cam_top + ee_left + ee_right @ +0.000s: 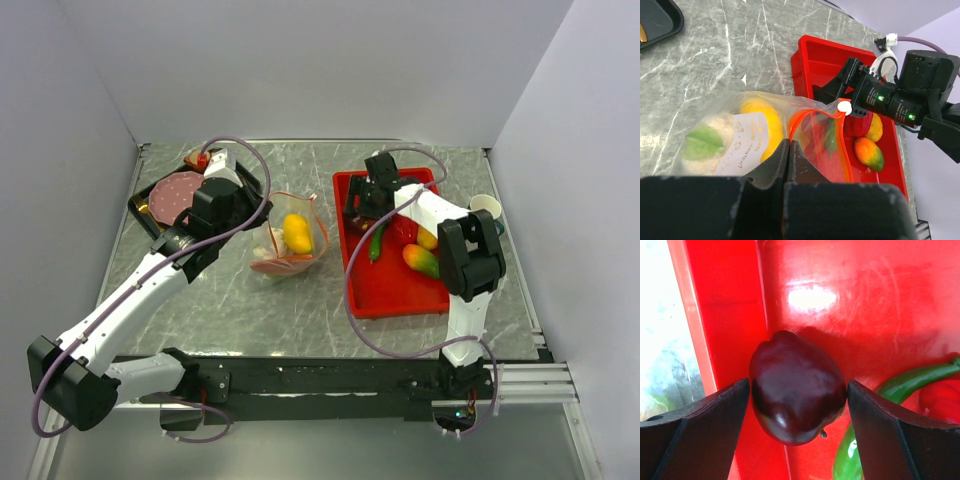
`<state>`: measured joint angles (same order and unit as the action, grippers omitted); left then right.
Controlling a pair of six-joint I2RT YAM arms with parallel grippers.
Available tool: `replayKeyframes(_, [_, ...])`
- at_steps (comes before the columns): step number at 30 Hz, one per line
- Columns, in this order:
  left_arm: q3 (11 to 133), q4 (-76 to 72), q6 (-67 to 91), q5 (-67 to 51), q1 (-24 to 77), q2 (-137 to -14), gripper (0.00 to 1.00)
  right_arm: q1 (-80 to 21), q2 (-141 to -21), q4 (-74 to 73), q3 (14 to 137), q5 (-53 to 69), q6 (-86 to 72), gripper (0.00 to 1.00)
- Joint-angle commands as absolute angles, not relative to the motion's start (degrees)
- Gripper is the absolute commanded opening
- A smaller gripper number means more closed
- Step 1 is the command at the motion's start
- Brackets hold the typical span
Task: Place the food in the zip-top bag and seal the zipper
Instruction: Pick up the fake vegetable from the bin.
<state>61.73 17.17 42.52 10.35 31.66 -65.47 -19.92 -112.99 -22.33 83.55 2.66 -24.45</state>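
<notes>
My left gripper [788, 150] pinches the zip-top bag [290, 240], mid-table left of the red tray [400, 292], yellow fruit [296, 233] and leafy vegetable [702, 142] already inside. My right gripper [797, 390] stands spread around a dark red fruit [795, 375] in the tray. Other food [420, 260] waits there, and the zipper [812, 112] is unsealed.

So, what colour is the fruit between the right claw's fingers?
The fruit is dark maroon, clearest in the right wrist view.

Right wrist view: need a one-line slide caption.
Open right gripper straddles a glossy dark-maroon plastic fruit at the wall of the red plastic tray, a green toy pepper beside it.
</notes>
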Motion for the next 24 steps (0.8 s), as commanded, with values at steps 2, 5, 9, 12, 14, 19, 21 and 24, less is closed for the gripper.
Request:
replayKeyframes(2, [63.02,15.65,42.01,10.37,31.38,-64.25,0.01,-19.16,-114.09,-23.21,84.64,5.0,-23.38,0.84])
replayKeyframes(5, [62.58,15.21,42.1,10.37,31.38,-64.16,0.01,-19.16,-112.86,-21.62,82.18,5.8,-23.99,0.83])
replayKeyframes(9, [62.23,15.21,42.1,10.37,31.38,-64.25,0.01,-19.16,-112.06,-20.66,80.6,6.06,-24.52,0.81])
replayKeyframes(12, [62.14,15.12,42.28,10.11,31.38,-64.25,0.01,-19.16,-111.89,-20.92,80.42,7.38,-24.78,0.72])
replayKeyframes(14, [62.05,14.94,42.36,10.2,31.38,-64.07,0.01,-19.16,-110.75,-20.13,79.72,7.47,-25.22,0.63])
replayKeyframes(19, [61.96,14.68,42.36,10.11,31.38,-63.99,0.01,-19.16,-105.75,-18.9,77.96,6.42,-25.84,0.52])
replayKeyframes(21, [61.96,14.77,42.19,10.02,31.29,-63.98,0.01,-19.16,-104.07,-19.33,77.96,5.98,-25.84,0.51])
replayKeyframes(24, [61.79,14.68,42.28,9.76,31.38,-63.9,0.01,-19.16,-100.21,-19.51,77.78,4.84,-25.93,0.51])
